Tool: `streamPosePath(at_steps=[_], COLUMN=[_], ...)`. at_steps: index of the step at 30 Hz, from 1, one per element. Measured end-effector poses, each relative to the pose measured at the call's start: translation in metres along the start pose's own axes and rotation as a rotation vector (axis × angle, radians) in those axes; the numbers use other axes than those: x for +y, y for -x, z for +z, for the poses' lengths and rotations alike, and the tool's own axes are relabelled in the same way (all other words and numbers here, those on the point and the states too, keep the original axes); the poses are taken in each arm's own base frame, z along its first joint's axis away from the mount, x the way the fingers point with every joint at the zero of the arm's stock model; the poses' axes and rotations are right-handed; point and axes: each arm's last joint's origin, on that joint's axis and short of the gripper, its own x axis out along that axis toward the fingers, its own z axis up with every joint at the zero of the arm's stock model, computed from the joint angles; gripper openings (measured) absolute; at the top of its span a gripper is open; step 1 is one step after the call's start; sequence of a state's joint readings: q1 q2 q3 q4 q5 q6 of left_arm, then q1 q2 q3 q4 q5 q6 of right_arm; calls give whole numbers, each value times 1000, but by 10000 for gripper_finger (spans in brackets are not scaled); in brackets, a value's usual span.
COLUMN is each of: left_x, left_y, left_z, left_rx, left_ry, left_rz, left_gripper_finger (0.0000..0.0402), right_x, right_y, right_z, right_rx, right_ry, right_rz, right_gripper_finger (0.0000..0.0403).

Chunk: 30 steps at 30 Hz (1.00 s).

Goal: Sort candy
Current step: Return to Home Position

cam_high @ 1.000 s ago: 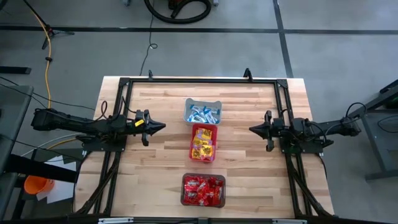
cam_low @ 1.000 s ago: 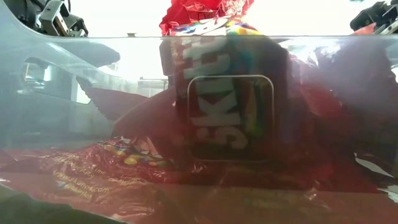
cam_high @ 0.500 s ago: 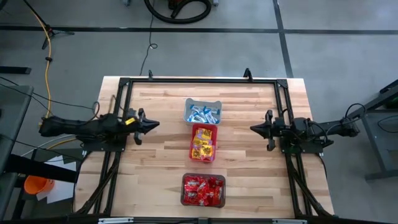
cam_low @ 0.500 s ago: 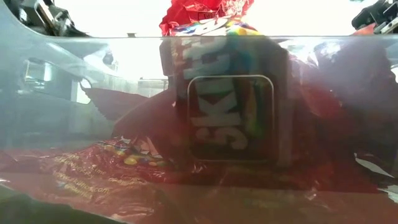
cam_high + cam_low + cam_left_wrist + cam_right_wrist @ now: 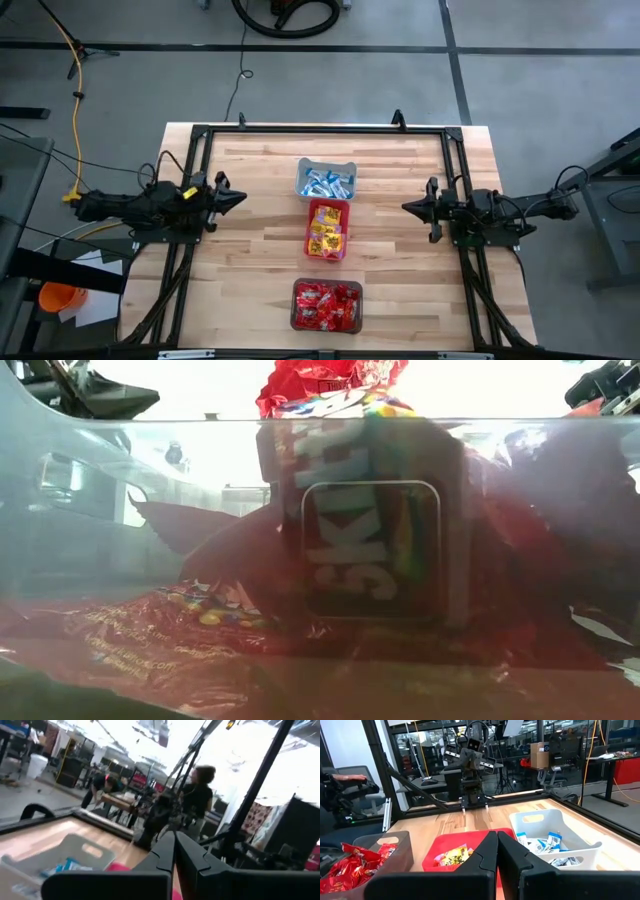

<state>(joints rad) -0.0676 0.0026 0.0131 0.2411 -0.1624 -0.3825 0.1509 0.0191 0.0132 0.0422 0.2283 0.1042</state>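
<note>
— Candy (image 5: 328,184): where does it lie?
— In three bins down the middle of the table (image 5: 250,270). Blue-and-white packets (image 5: 547,842) fill the white bin (image 5: 327,162) at the far end. Yellow packets (image 5: 327,238) lie in the red bin (image 5: 328,202) just beside it. Red packets (image 5: 326,306) sit in the dark bin (image 5: 294,305), nearer and apart.
— Anything hidden?
— The low view looks through the dark bin's wall, and red packets block much of what is behind. People (image 5: 197,795) beyond the table are hard to make out.
— The fingers?
— The left gripper (image 5: 240,197) at the left side and the right gripper (image 5: 405,208) at the right both have their fingers pressed together, holding nothing.
— Any change?
— The left gripper has drawn back leftward from the bins; the right has not moved.
</note>
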Motion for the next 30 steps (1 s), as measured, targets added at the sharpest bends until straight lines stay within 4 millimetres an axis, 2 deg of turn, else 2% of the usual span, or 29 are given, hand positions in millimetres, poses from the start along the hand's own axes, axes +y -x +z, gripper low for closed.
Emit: streamPosePath(at_steps=[5, 9, 13, 30], left_x=[3, 9, 11, 11], left_y=[0, 1, 2, 2], left_z=[-1, -14, -19, -20], left_rx=[16, 160, 231, 247], left_ry=[-14, -256, -357, -312], left_rz=[26, 30, 7, -4], left_gripper_finger=[1, 1, 1, 1], right_x=[0, 0, 0, 0], right_y=[0, 0, 0, 0], right_z=[0, 0, 0, 0], right_rx=[0, 0, 0, 0], right_ry=[0, 0, 0, 0], right_rz=[0, 0, 0, 0], right_gripper_finger=[0, 0, 0, 0])
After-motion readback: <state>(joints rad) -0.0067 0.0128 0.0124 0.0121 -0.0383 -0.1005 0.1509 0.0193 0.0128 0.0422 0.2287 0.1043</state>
